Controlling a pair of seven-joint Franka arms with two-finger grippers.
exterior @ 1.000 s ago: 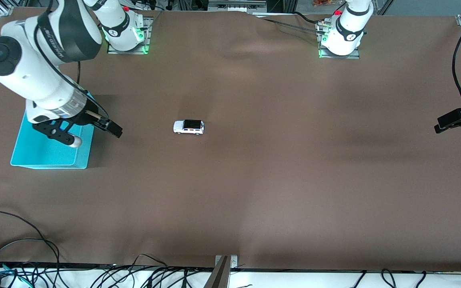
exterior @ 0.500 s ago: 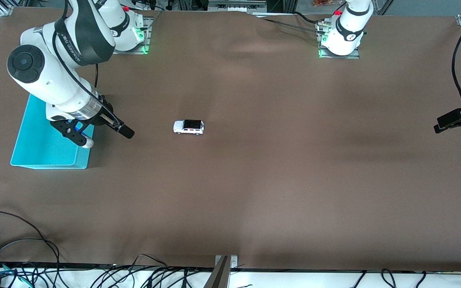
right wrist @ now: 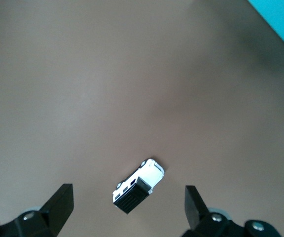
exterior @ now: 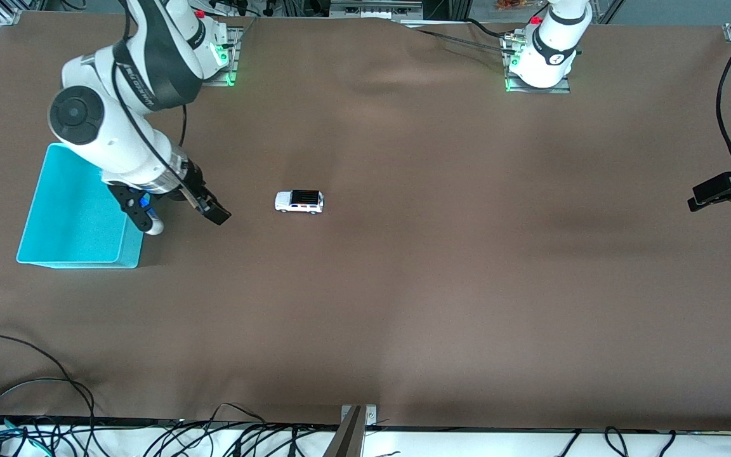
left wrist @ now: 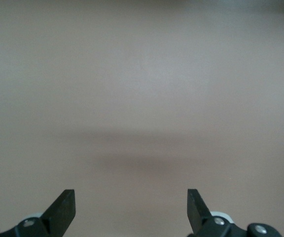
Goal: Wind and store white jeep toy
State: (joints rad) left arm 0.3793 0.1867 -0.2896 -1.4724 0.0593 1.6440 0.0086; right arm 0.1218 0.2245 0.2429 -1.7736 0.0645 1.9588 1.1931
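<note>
Two grippers are hanging released: right gripper [exterior: 183,214] over the cloth between the bin [exterior: 54,254] and the white jeep toy [exterior: 299,201], which is sitting mid-table; left gripper [left wrist: 131,210] is waiting over bare cloth.

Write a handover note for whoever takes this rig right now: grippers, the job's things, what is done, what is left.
Right gripper: open, empty, above the table between the cyan bin and the white jeep toy.
Left gripper: open, empty, waiting over bare table.
Jeep: on its wheels mid-table, untouched, apart from the bin, which sits at the right arm's end.
Done: nothing on the jeep.
Left: grasp, wind, store in bin.
</note>
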